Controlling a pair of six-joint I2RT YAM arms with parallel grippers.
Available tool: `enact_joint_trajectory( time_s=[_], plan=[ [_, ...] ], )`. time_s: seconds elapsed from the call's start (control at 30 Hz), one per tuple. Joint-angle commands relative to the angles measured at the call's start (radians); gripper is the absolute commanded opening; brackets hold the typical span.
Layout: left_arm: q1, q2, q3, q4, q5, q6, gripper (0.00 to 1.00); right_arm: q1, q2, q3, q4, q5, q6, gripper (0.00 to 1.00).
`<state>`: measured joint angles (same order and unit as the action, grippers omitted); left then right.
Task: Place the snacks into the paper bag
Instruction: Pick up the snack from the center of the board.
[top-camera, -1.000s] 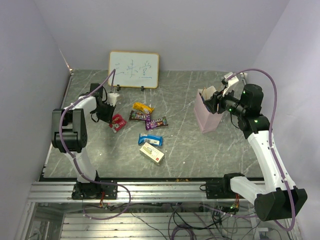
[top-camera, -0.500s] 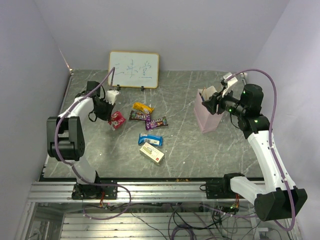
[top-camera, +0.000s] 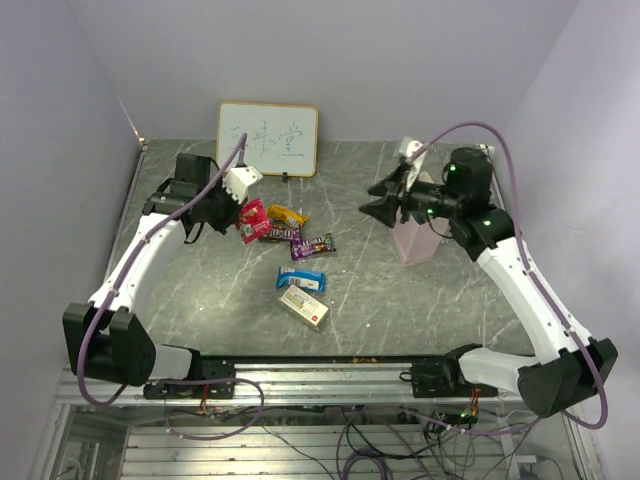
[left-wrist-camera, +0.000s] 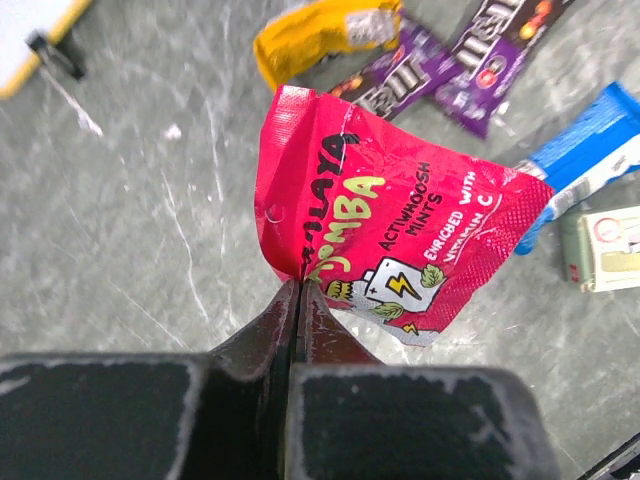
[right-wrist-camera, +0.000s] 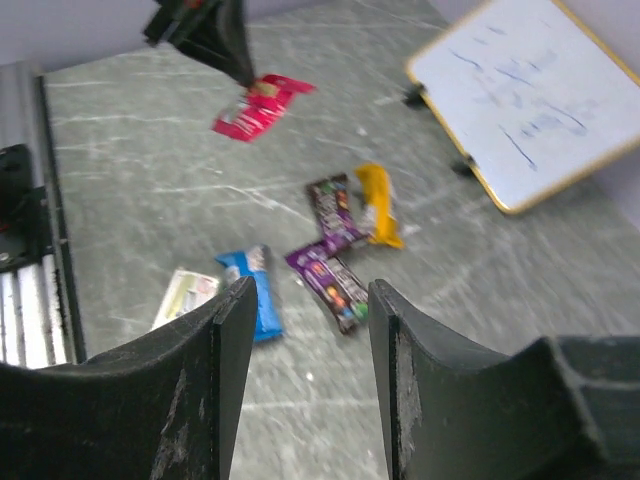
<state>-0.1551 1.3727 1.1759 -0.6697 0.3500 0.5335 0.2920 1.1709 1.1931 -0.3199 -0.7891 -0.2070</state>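
From above, the left pincer (top-camera: 241, 211) is clamped on a red packet (top-camera: 253, 221) and holds it over the left part of the bench (top-camera: 200, 300), just in front of the writing board (top-camera: 268, 139). Beside it lie an orange wrapper (top-camera: 287, 214) and two purple wrappers (top-camera: 281, 233). Nearer the arms are a blue-white bar (top-camera: 301, 279) and a cream box (top-camera: 303, 306). The paper bag (top-camera: 413, 244) stands upright on the right side. The right pincer (top-camera: 378, 208) hovers left of its mouth, jaws apart.

The left wrist camera shows both fingers pressed together on one edge of the red packet, which hangs clear of the bench.

The right wrist camera shows its fingers spread wide with nothing between them, looking across at the loose snacks and the red packet.
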Motion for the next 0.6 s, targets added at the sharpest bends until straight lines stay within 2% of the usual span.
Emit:
enact_joint_trajectory(
  time_s=[0.0,0.23,0.4,0.57],
  plan=[
    [-0.096,-0.069,0.058,0.028,-0.039,-0.013,0.07,0.124,0.068,0.022,0.117,0.015,0.054,0.49],
    [-0.243,-0.099,0.165,0.031,-0.143,-0.025,0.07,0.156,0.256,0.033,0.319,-0.069,0.303,0.52],
    [-0.341,-0.110,0.201,0.054,-0.221,-0.025,0.07,0.161,0.332,0.018,0.527,-0.123,0.503,0.54],
    [-0.386,-0.117,0.196,0.087,-0.254,-0.036,0.07,0.180,0.393,0.051,0.574,-0.148,0.578,0.61]
  ],
)
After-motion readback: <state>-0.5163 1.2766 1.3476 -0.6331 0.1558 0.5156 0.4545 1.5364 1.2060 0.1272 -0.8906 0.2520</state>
